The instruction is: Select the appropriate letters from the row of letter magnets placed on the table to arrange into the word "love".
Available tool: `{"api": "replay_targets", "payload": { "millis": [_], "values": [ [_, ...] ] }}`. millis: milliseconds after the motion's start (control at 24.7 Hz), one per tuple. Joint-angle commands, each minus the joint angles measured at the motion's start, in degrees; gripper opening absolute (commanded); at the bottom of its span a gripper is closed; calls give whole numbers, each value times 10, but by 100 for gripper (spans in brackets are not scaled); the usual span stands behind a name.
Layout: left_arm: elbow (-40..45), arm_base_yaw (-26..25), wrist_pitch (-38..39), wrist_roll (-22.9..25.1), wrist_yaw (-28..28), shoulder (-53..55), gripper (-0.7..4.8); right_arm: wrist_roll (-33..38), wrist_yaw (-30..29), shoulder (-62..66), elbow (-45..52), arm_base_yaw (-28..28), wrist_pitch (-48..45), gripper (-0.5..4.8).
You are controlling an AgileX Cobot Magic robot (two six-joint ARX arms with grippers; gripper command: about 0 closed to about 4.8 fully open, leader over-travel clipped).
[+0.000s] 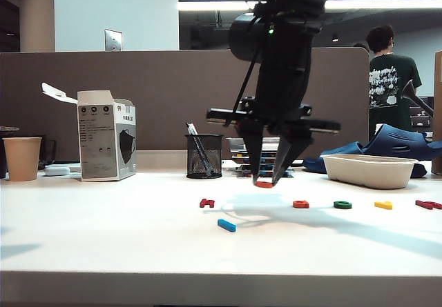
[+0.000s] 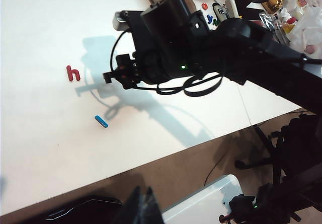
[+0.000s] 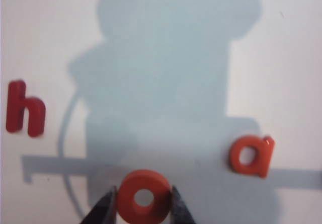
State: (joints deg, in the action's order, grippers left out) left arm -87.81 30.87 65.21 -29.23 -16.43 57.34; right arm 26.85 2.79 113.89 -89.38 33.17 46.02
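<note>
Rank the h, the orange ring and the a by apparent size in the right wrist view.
1. The h, tallest of the three.
2. The orange ring looks larger than the a; the ring sits lifted between the right gripper fingers, nearer the camera.

The left gripper point(image 2: 143, 204) shows only dark fingertips at the frame edge; the orange ring point(image 3: 143, 203) is partly cropped.

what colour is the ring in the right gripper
Orange ring, clearest in the right wrist view.
</note>
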Motion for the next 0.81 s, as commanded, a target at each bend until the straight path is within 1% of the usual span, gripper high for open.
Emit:
{"api": "replay_targets", "payload": {
  "millis": [41,81,162,203,243,324,527,811],
  "values": [
    [-2,0,-4,3,-3,-2,-5,-1,2,-14,-1,1,40,116],
    [-2,0,-4,3,-3,-2,-5,-1,6,-15,-1,1,51,116],
    [-2,0,-3,3,-3,-2,-5,-1,43,-19,0,9,92,116],
    [-2,0,-3,3,-3,-2,-5,-2,80,-20,0,17,111,116],
    [-2,0,-3,3,-3,-2,-5,-2,102,-20,0,26,118,116],
    [-2,0,-3,3,-3,-2,-5,-2,123,-20,0,44,122,116],
    [-2,0,0,3,-3,-2,-5,8,129,-20,1,103,83,116],
    [-2,0,4,3,-3,-2,-5,32,125,-20,33,109,70,116]
  ]
}}
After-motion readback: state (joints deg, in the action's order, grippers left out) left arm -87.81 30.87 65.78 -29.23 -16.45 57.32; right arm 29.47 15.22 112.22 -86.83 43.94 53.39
